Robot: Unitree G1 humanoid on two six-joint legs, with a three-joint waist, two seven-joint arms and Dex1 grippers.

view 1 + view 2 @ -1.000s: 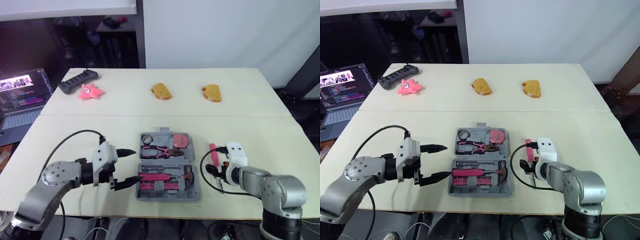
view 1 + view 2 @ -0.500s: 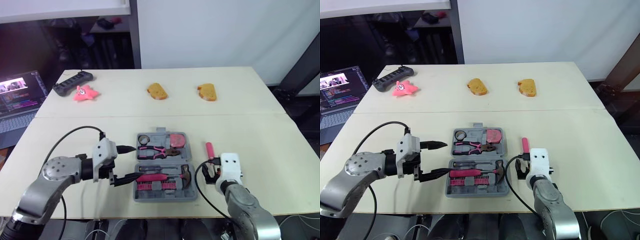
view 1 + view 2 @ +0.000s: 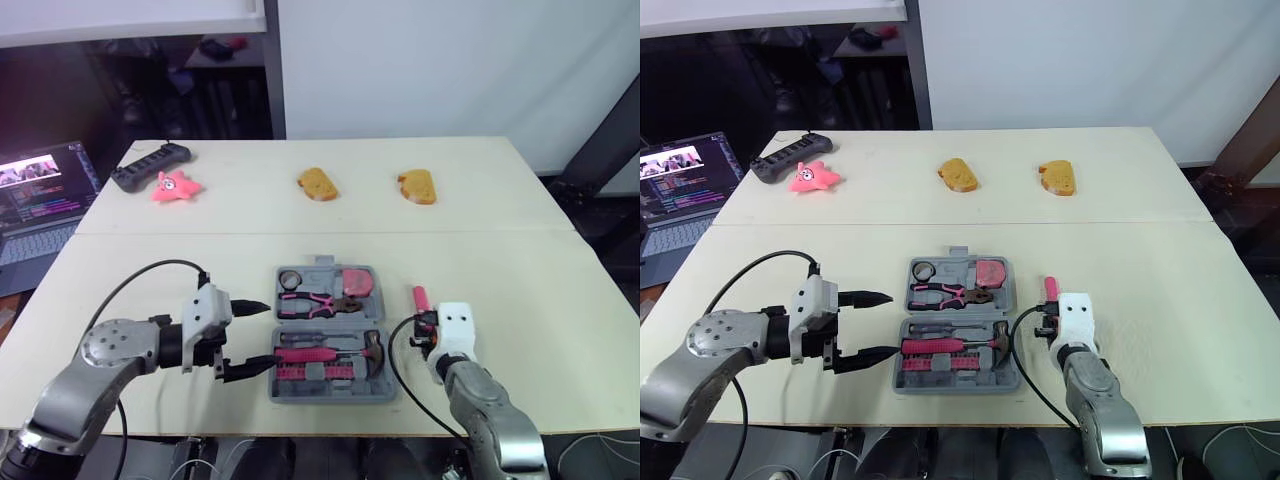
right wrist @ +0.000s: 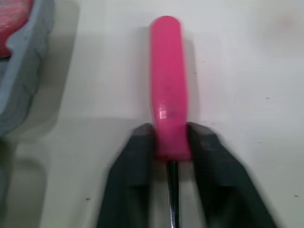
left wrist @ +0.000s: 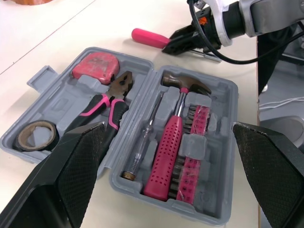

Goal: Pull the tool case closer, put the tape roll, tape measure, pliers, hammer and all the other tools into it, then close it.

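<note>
Closing in, the right gripper (image 4: 170, 138) now clamps the screwdriver (image 4: 165, 71).

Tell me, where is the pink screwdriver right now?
In the head views, the pink screwdriver lies on the table just right of the open tool case, its handle pinched by the right pincer.

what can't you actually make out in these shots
Tip of the pink-handled screwdriver: right wrist view, shaft runs off the edge between the black fingers of the right gripper.
Open laptop: eye views, cut by the left edge; screen text too small.
Part of the grey plastic tool case rim: left wrist view, behind a finger of the left gripper.
</note>
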